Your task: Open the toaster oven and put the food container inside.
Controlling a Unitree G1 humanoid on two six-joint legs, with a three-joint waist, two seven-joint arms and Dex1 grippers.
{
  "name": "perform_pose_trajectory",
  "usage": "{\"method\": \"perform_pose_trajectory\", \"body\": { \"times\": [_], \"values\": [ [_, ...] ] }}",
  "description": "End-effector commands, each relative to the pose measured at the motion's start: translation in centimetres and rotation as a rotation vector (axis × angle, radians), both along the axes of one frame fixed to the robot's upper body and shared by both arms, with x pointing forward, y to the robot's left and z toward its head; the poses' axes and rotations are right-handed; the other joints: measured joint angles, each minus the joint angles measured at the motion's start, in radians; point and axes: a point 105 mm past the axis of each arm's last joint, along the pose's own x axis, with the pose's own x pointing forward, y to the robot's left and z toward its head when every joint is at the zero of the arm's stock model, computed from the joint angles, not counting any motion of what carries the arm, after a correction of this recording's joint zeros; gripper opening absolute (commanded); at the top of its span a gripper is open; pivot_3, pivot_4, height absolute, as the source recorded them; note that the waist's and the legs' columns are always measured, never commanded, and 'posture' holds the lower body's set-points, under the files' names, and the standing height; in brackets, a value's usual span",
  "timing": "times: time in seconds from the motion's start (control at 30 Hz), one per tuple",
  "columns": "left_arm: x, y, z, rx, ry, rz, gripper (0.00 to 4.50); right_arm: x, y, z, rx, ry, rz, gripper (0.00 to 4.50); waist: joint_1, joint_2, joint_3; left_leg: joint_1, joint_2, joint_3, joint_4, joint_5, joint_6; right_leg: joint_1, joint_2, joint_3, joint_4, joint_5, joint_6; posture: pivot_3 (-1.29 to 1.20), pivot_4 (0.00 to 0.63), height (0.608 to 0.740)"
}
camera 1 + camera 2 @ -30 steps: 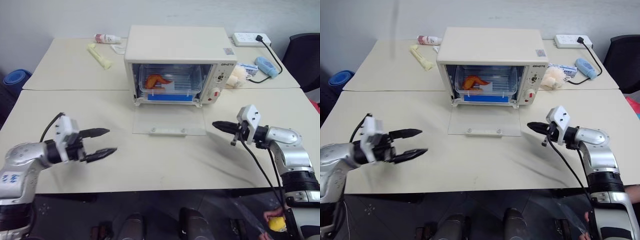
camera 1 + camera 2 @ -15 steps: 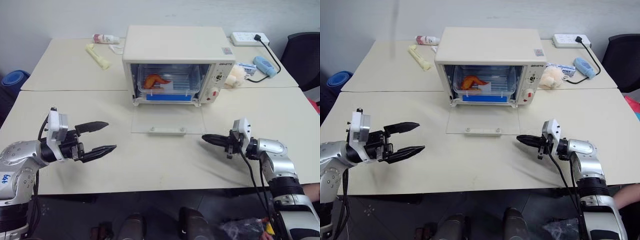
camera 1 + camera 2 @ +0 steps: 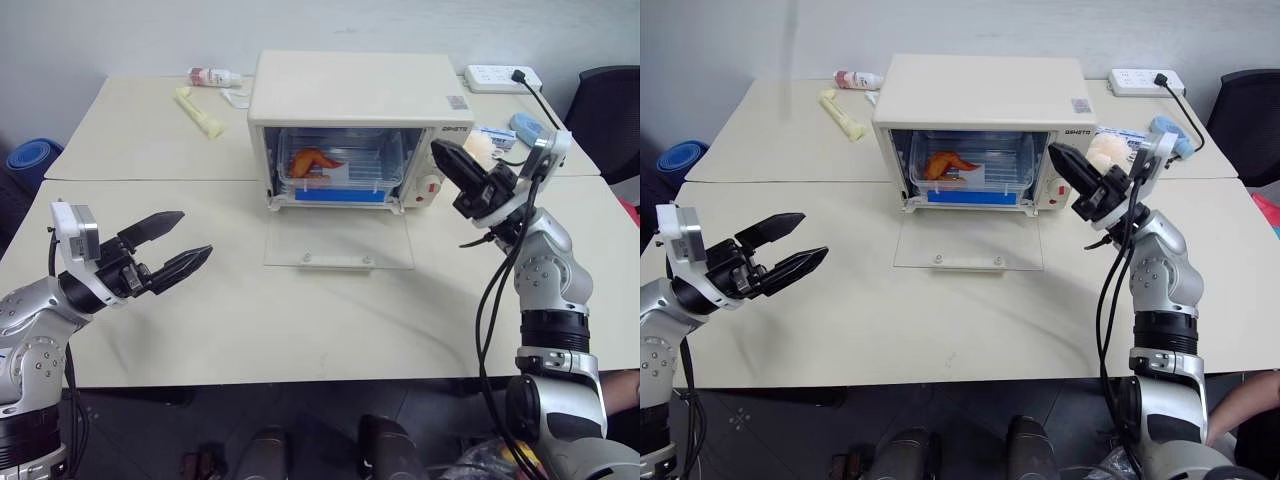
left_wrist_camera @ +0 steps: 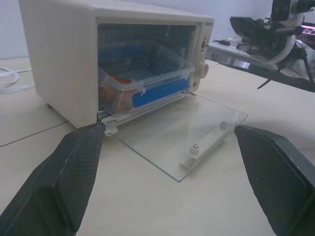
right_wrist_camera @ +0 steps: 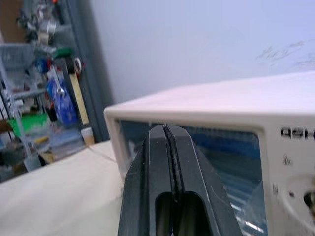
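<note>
Food container (image 3: 338,165) sits inside the toaster oven (image 3: 355,125), long axis across the opening, ahead and leftward of the right gripper (image 3: 452,165), whose fingers are pressed together near the knobs, while the empty, wide-spread left gripper (image 3: 170,245) hangs well apart.

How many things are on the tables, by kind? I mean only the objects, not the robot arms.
Toaster oven: 1
Food container, inside the oven: 1
Pale yellow tube: 1
Small bottle: 1
Power strip: 1
Light blue device on a cable: 1
Pale plush toy: 1
Total: 7
Some small flat items beside the oven are too unclear to count.
</note>
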Motion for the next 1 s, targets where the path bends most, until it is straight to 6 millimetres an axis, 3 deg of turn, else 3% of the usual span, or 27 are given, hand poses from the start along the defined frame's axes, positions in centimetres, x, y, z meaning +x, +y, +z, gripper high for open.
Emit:
{"method": "perform_pose_trajectory", "body": {
  "times": [0.03,0.2,0.33,0.43,0.57,0.73,0.87,1.0],
  "values": [
    [-0.2,1.1,0.4,0.066,-0.054,0.074,4.48,-1.1,-1.4,0.7,-0.069,-0.008,-0.036,0.0,0.0,0.0,0.0,0.0,0.0,0.0,0.0,0.0,0.0,0.0,0.0,0.0,0.0,0.0,0.0,0.0,0.15,0.74],
    [-1.0,2.5,-1.8,0.126,-0.012,0.117,4.48,-3.6,-1.5,-1.7,-0.291,-0.002,-0.012,0.0,-0.002,0.0,0.0,0.0,0.0,0.001,-0.002,0.0,0.0,0.0,0.0,0.0,-0.001,0.0,0.0,0.0,0.15,0.74],
    [-1.1,3.1,-2.4,0.163,-0.017,0.128,4.48,-5.1,-2.0,-4.0,-0.406,0.024,-0.011,0.0,-0.001,0.0,0.0,0.001,0.0,0.003,-0.001,0.0,0.0,0.0,0.0,0.001,-0.001,0.0,0.0,0.0,0.15,0.74],
    [-1.1,2.5,-2.7,0.176,-0.018,0.088,4.48,-5.3,-2.3,-7.1,-0.586,0.019,-0.035,0.0,-0.001,0.0,0.0,0.001,0.0,0.004,-0.001,0.0,0.001,0.0,0.0,0.001,0.0,0.0,0.0,0.0,0.15,0.74],
    [-1.2,0.7,-3.1,0.205,-0.022,-0.031,4.48,-4.3,-2.5,-11.2,-0.69,0.104,-0.034,0.0,-0.001,0.0,0.0,0.001,0.0,0.004,-0.001,0.0,0.001,0.0,0.0,0.002,0.0,0.0,0.0,0.0,0.15,0.74],
    [-1.2,-1.0,-2.6,0.214,-0.036,-0.135,4.48,-3.0,-2.6,-14.7,-0.815,0.151,0.006,0.0,-0.004,0.0,0.0,0.001,0.0,0.004,-0.001,0.0,0.001,0.0,0.0,0.002,0.0,0.0,0.0,0.0,0.15,0.74],
    [-1.1,-1.6,-2.2,0.206,-0.04,-0.186,4.48,-2.5,-2.3,-15.1,-0.832,0.129,0.045,0.0,-0.005,0.0,0.0,0.001,0.0,0.003,-0.001,0.0,0.001,0.0,0.0,0.001,0.0,0.0,0.0,0.0,0.15,0.74],
    [-1.4,-2.3,-1.8,0.173,0.001,-0.241,4.48,-2.4,-0.8,-13.3,-0.713,0.046,0.084,0.0,-0.005,0.0,0.0,0.001,0.001,0.003,-0.001,0.0,0.001,0.0,0.0,0.001,0.0,0.0,0.0,0.0,0.15,0.74]
  ]
}}
